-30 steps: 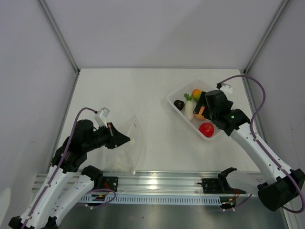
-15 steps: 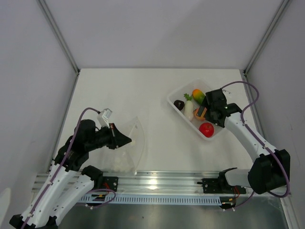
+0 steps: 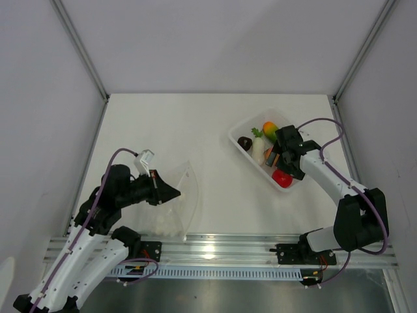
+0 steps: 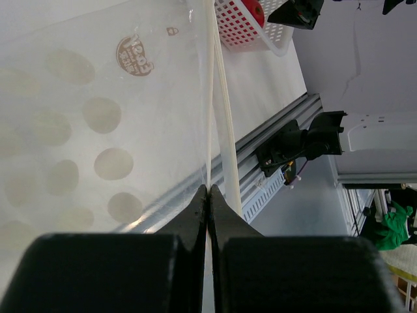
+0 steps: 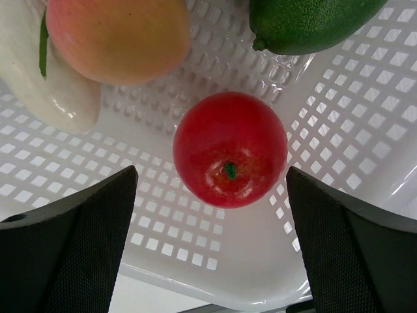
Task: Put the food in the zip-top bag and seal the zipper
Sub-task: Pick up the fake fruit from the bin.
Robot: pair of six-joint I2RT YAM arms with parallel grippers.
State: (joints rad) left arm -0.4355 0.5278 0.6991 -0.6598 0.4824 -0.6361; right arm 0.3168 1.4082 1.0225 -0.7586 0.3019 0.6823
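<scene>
The left pincer (image 3: 173,192) is pressed fully together on a thin edge of the zip-top bag (image 3: 186,210). In the left wrist view its two black fingers (image 4: 195,212) meet with the clear plastic caught between them, and the edge runs straight away from the tips. The rest of the bag spreads out to one side of this pincer as a soft clear sheet (image 4: 98,117) with pale round dots and a small brown round mark. It lies partly on the white counter (image 3: 195,124). Whether the bag's mouth is open or pressed closed cannot be told from these views.

The right pincer (image 3: 278,164) stands wide, with nothing held, just above the white perforated tray (image 3: 236,134). From its own camera the red apple (image 5: 229,149) sits between the two dark fingers (image 5: 71,248) and a little ahead of the tips, with clear space on the left side only — neither finger touches it. Beyond the apple, on the left finger's side, the peach (image 5: 117,36) lies against the white radish (image 5: 45,85); on the right finger's side is the green piece (image 5: 313,16). From above, an orange-green mango (image 3: 268,128) and a dark piece (image 3: 244,142) lie in the tray's far end, past the pincer. The tray and the bag are well apart.
</scene>
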